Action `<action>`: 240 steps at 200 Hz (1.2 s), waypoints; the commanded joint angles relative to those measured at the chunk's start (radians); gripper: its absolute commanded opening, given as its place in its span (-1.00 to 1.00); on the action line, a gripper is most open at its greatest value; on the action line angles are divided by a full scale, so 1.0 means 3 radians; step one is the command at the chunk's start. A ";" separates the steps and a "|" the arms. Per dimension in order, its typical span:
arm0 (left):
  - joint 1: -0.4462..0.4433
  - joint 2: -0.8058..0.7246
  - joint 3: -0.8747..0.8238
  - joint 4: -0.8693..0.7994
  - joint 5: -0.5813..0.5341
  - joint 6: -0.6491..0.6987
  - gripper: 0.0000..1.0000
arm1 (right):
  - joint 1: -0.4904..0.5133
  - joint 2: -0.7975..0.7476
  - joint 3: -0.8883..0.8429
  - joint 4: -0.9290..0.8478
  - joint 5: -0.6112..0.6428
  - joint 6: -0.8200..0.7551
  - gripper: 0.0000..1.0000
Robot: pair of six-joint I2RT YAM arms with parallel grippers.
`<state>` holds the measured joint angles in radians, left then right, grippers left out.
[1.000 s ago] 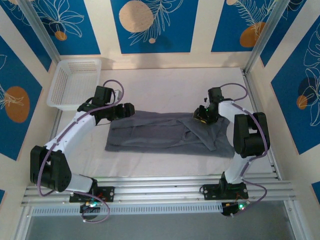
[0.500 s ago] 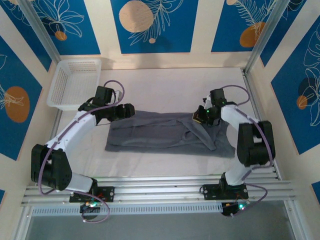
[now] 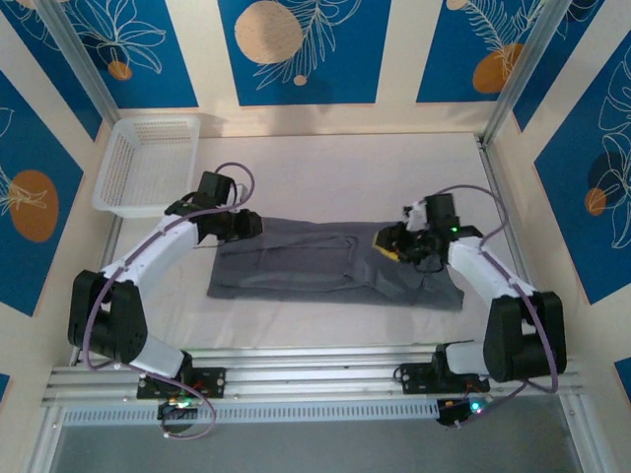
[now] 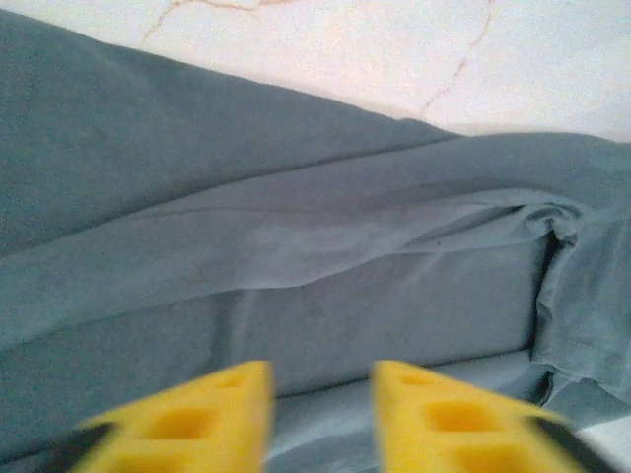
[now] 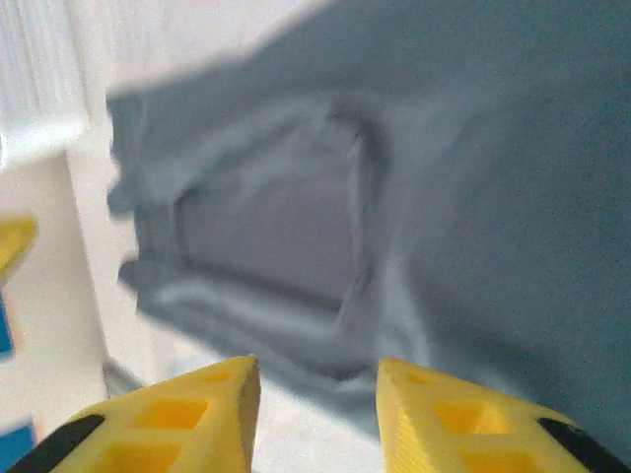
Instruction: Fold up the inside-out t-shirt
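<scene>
T-shirt (image 3: 315,261) lies on the counter (image 3: 335,168), apparently folded into a long band; crosswise folds appear outstanding. Left end effector (image 4: 317,372) and right end effector (image 5: 315,367): both apart, empty.

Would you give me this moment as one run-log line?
t-shirt: spread on table, creased | left fingers: apart, empty, over shirt's left edge | right fingers: apart, empty, above shirt's right part

The slate-grey t-shirt (image 3: 315,258) lies flat on the middle of the bench (image 3: 325,168). It forms a long band running from 9 to 3 o'clock, creased lengthwise and rumpled at its 3 o'clock end.
</scene>
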<state>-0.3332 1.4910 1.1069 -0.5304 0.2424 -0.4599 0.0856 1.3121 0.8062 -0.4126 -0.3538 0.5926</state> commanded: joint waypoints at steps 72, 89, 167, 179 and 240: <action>-0.0279 0.1092 0.0481 0.0028 -0.0726 -0.0288 -1.00 | -0.0256 0.0797 0.0254 -0.0268 0.1139 -0.0181 -0.83; -0.0277 0.1316 0.0612 0.0170 -0.0675 -0.0346 -1.00 | -0.0241 0.0917 0.0318 -0.0390 0.1308 -0.0182 -0.92; -0.0270 0.2759 0.2044 0.0083 -0.0613 -0.0465 -1.00 | 0.0227 0.1434 0.0596 -0.0997 0.1248 0.0527 -1.00; -0.0270 0.3006 0.2383 0.0099 -0.0535 -0.0479 -1.00 | 0.0377 0.1369 0.0601 -0.1014 0.1295 0.0692 -1.00; -0.0307 0.4327 0.4965 0.0196 0.0501 -0.0590 -1.00 | 0.2021 0.1601 0.0483 0.0346 0.0784 0.1747 -1.00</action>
<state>-0.4110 2.6652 2.3573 -0.4484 0.2108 -0.6048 0.5068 1.6863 0.9203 -0.4698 -0.0021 0.9844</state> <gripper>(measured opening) 0.043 0.046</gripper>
